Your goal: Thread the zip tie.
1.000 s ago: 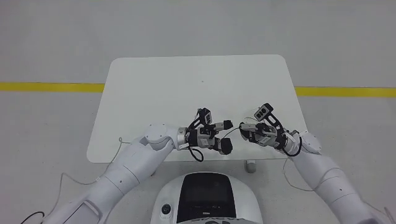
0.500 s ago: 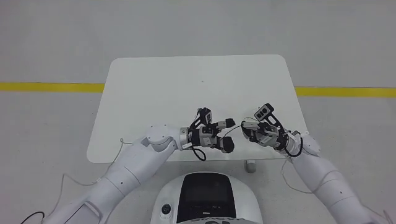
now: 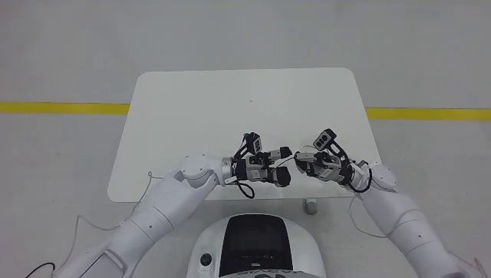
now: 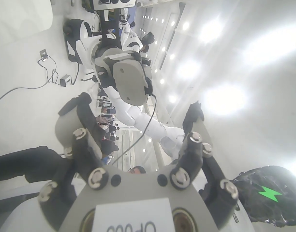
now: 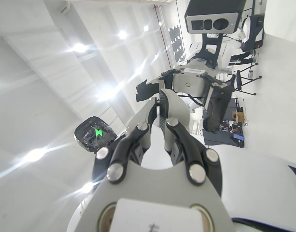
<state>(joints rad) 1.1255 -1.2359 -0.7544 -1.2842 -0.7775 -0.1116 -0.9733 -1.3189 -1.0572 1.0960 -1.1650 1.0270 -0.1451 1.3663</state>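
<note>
**entry: thread the zip tie, state at this moment**

- **zip tie** (image 3: 289, 153): a thin dark strand in the top view. it hangs in the air between the two grippers, above the near edge of the desk (image 3: 230, 109). it is too fine to follow end to end, so head and tail cannot be told apart.

- **left gripper** (image 3: 281, 166): held over the desk's near edge, facing the right one and just beside it. the fingers (image 4: 76, 114) are spread wide in the left wrist view, with the strand seen between them.

- **right gripper** (image 3: 302, 162): opposite, tip turned toward the left gripper. the fingers (image 5: 166, 107) are pressed together. whether the tie sits between them cannot be told, though the strand in the top view seems to run from that side.

- **progress (judged)**:
  - done: the tie is off the desk and raised between the arms, so the pick-up looks complete.
  - not done: no closed loop shows and the left fingers grip nothing, so the threading itself reads as not yet done.
  - left to do, most likely: the spread fingers close on the free end or the head, the tail is lined up with the slot, pushed through and drawn tight.
</note>
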